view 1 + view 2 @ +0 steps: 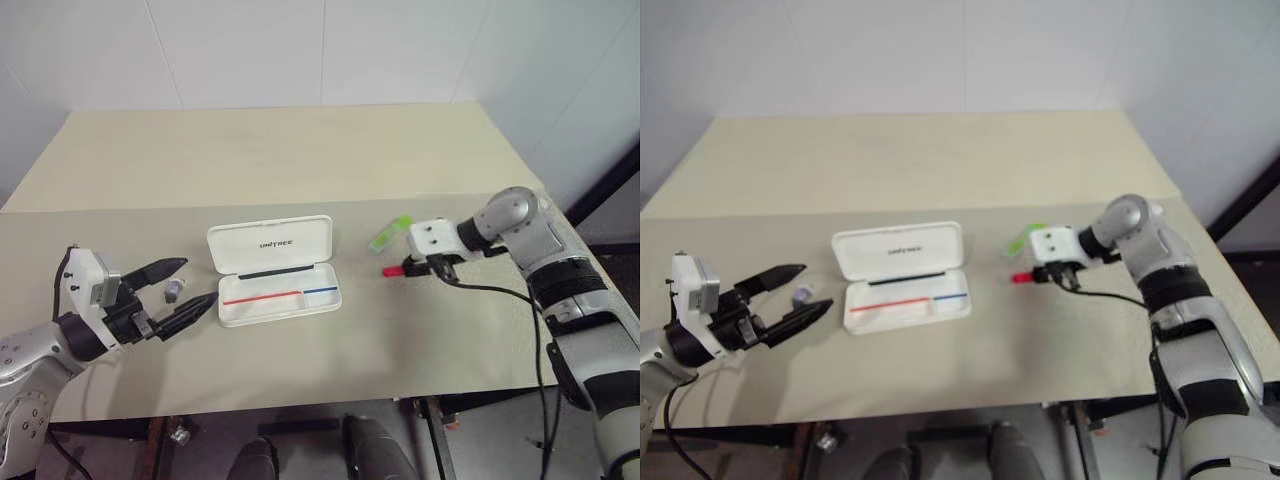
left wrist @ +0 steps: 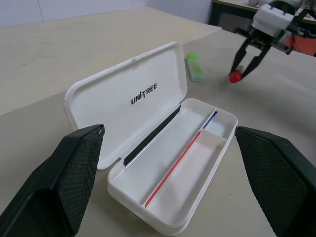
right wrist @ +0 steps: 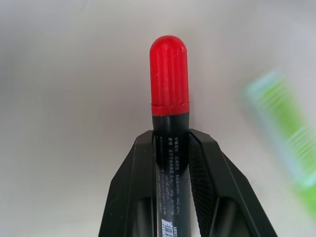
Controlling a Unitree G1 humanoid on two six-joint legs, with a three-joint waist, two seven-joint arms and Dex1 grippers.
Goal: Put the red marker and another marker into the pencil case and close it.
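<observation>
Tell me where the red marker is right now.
In the head views the red marker sits clamped in the right gripper, on the robot's right side, just right of the open pencil case and beside the green marker.

Beige table [image 1: 300, 160] against a white tiled wall [image 1: 250, 50]; a seam or fold line crosses the tabletop from side to side. Small grey-dark object [image 1: 172, 291] on the left part of the table, too small to identify. Dark floor strip along the table's right edge [image 1: 615, 190]. Metal frame parts under the near edge [image 1: 180, 432].
</observation>
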